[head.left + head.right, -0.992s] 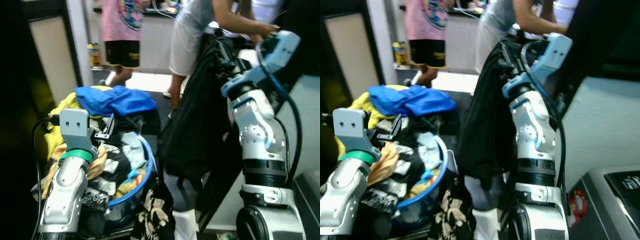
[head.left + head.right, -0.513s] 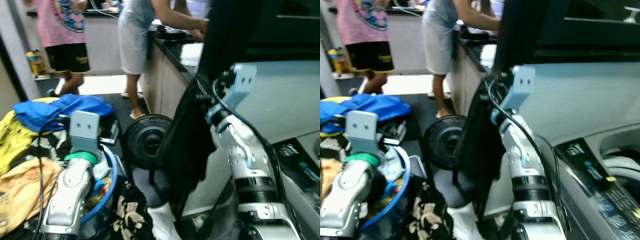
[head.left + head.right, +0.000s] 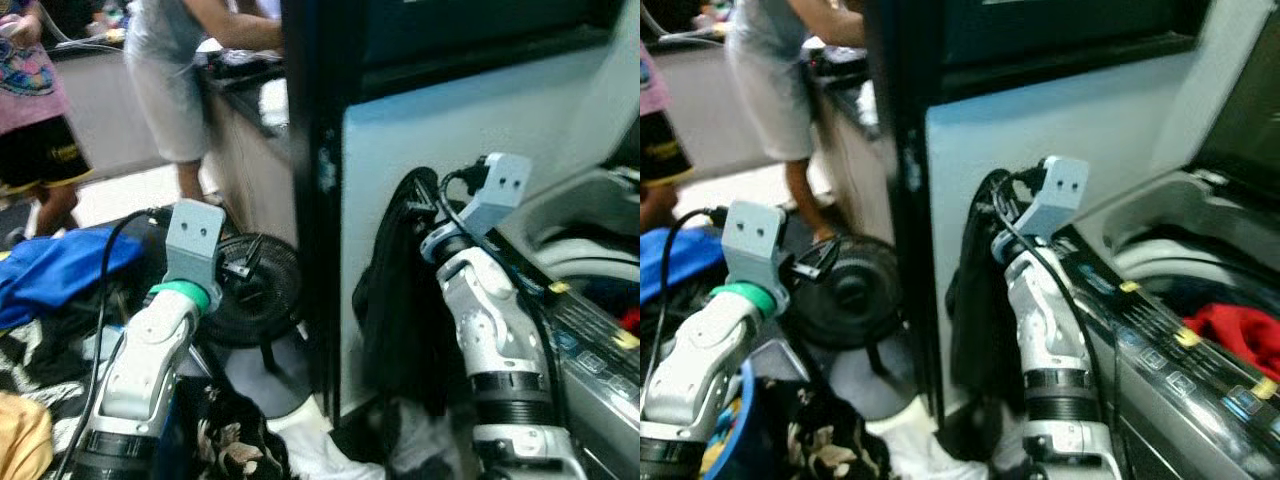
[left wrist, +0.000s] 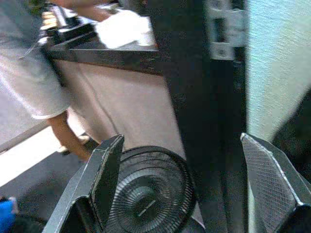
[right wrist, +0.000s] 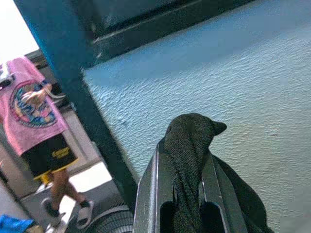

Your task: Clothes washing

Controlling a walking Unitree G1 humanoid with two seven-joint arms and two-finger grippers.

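- Your right gripper is raised beside the pale textured wall, its two black fingers pinched on a black mesh garment.
- A fold of that garment pokes out above the fingertips in the right wrist view, and the rest hangs down as a long dark drape along the wall, to the left of your right arm.
- The drape hangs just left of the grey top-loading washing machine, whose tub is open.
- A red cloth lies inside the tub, near the strip of control buttons along the machine's front edge.
- Your left gripper is held out in the air, its fingers spread wide and empty.
- Between those spread fingers you see a round black floor fan standing on the floor at the foot of a dark vertical post.
- A blue fabric heap lies at the far left, with dark patterned clothes on the floor below your left arm.
- A person in a grey top stands at a dark counter in the background.
- A person in a pink shirt and black shorts stands further off.
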